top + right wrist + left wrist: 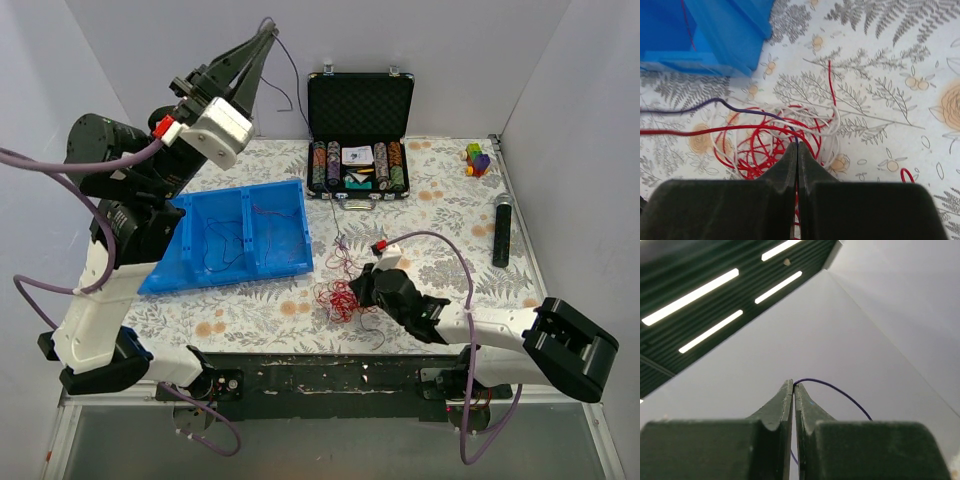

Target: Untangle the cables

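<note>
Raised far left, the left fingers [784, 402] are pinching a navy cable [835, 390]; the right fingers [786, 159] are clenching on the tangle [752, 150] on the worktop [450, 260].

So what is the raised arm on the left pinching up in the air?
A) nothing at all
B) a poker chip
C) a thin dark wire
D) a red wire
C: the left gripper is shut on a thin dark wire that curves out from between its fingertips.
</note>
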You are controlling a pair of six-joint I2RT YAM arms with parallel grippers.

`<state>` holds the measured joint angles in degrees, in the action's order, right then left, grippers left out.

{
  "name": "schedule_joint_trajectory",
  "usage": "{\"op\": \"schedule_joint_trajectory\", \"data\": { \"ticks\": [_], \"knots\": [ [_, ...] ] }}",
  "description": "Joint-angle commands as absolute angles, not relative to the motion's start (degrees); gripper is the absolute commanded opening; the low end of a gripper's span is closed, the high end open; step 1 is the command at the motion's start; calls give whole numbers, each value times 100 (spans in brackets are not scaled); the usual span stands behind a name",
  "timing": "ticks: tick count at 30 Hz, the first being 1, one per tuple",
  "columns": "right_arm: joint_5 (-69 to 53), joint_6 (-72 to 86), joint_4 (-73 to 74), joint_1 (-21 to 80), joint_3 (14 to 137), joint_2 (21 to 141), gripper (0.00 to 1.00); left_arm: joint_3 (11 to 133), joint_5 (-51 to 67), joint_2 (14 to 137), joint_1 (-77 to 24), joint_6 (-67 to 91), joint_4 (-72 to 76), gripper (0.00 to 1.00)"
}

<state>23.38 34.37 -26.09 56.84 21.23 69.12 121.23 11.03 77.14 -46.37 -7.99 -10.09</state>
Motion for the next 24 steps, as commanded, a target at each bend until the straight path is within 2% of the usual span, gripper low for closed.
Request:
{"op": "schedule_joint_trajectory", "data": {
  "ticks": [1,9,16,20,24],
  "knots": [
    [2259,3796,-2400,5669,1899,7066,1,11989,879,7532,-4667,-1817,435,0],
    [2224,4043,-1926,5678,1898,7040,1,12066,764,7909,-4676,-3996,2380,0],
    [2197,4122,-1696,5678,1951,7049,1,13885,695,8947,-4667,-4851,2409,0],
    [2145,4131,-1749,5678,1829,6882,1,12862,344,8360,-4676,-4887,2294,0],
    [2118,4166,-1775,5678,1705,6698,1,11928,-744,7823,-4667,-4440,1856,0]
  ]
}}
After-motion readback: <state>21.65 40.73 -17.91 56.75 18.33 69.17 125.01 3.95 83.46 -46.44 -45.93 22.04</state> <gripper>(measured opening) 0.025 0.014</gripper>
